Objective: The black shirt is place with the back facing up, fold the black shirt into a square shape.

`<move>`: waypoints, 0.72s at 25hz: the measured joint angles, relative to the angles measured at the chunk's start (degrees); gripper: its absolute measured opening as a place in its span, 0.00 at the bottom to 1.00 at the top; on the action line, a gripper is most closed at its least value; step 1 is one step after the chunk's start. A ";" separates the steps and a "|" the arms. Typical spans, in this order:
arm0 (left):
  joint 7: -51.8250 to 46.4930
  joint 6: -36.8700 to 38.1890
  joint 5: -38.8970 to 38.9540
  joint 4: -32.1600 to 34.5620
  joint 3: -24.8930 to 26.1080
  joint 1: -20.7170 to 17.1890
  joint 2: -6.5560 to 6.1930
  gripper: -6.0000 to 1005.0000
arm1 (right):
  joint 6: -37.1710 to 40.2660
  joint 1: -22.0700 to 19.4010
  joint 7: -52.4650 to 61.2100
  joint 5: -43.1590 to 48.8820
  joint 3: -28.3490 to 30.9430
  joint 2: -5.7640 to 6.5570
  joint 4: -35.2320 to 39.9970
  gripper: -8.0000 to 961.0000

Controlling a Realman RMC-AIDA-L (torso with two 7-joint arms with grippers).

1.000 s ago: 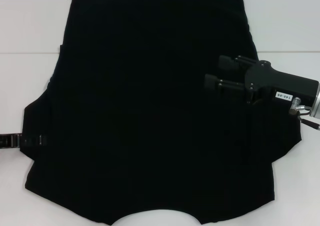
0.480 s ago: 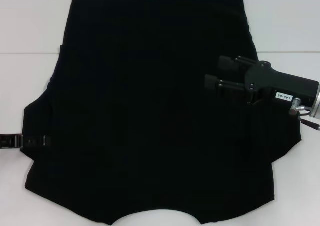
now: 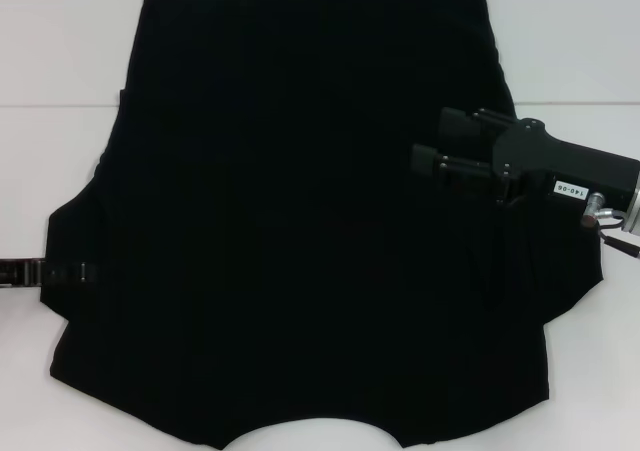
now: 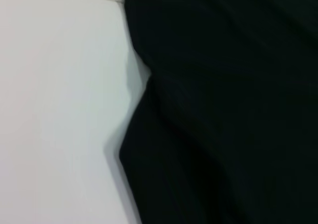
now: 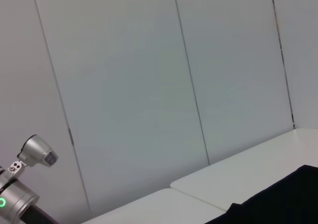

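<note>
Shirt, big, black, soft and plain: lay spread flat over most of the smooth white table, neck hole at the near edge, hem at the far side. Showed no letters on the side facing up. Not yet folded anywhere.

Black right gripper: hung over the shirt's right side, up from the right short sleeve, with its two fingers apart and nothing between them.

Black left gripper: sat low at the tip of the left short sleeve, right at the cloth's edge. Could not tell if open or closed on the cloth.

Could easily have gone wrong from there, at a guess. Might have pinched only a thin bit of sleeve and lost it halfway through the fold. Might have pulled the whole shirt sideways, since soft cloth slides on a smooth top, and ended with a crooked fold, not a square. Might also have missed the edge, black gripper on black cloth being hard to tell apart.
</note>
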State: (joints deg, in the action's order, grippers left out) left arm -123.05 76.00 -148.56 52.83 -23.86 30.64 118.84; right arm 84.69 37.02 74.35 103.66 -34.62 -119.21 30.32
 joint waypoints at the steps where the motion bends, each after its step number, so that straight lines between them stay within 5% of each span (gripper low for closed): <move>1: 0.00 -0.02 -0.02 0.23 0.11 -0.10 -0.01 0.87 | -0.01 -0.01 0.00 -0.01 0.00 0.01 0.00 0.87; 18: -0.66 -0.96 -0.07 0.66 0.00 -0.94 0.12 0.86 | 0.31 -0.20 0.37 -0.04 0.00 -0.04 0.00 0.87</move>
State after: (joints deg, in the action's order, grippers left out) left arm -123.71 75.04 -148.63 53.49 -23.86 29.70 118.96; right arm 85.00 36.82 74.72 103.62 -34.62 -119.25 30.33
